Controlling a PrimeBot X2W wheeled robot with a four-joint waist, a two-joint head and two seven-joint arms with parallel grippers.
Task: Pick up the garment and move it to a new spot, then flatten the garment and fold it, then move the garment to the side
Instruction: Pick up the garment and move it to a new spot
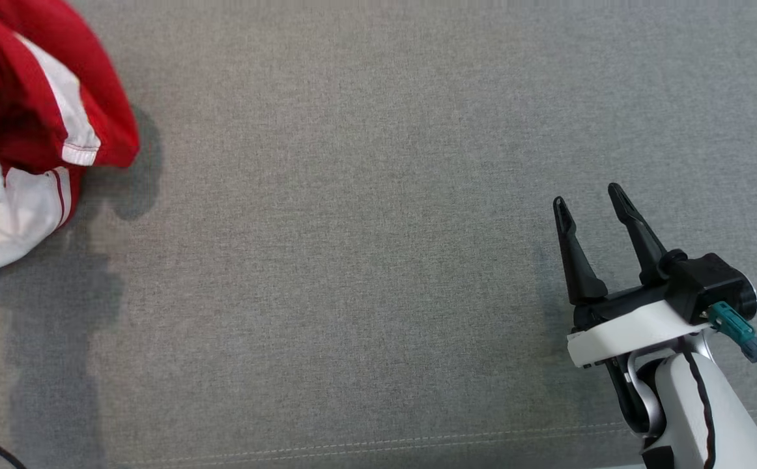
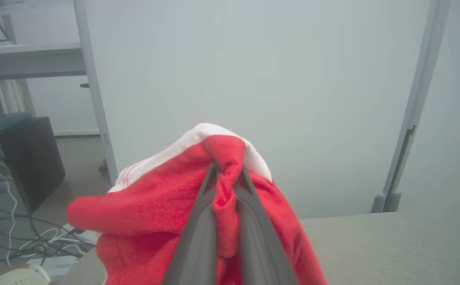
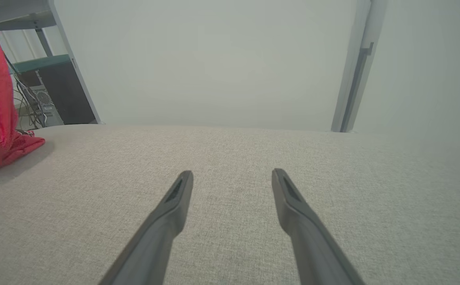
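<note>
At the bench's [image 1: 352,260] left edge, the garment [image 1: 40,98] is gripped by the left end effector [image 2: 228,170], whose fingers are closed tight on a red fold just below a white band. The right end effector [image 1: 588,198] is held wide open and empty above the bench's right part, well apart from the garment. The pick-up is judged to be under way: a grip is made and the cloth is gathered into a raised bunch, yet its lower end is seen touching the bench in the right wrist view. The move to a new spot, the flattening, the folding and the shift to the side are all judged to be left. No neat long axis can be read from so crumpled a heap. As far as can be told, it is stretched up and down, from the pinched fold at the top to the trailing end on the bench. Which end is collar or hem cannot be told.
</note>
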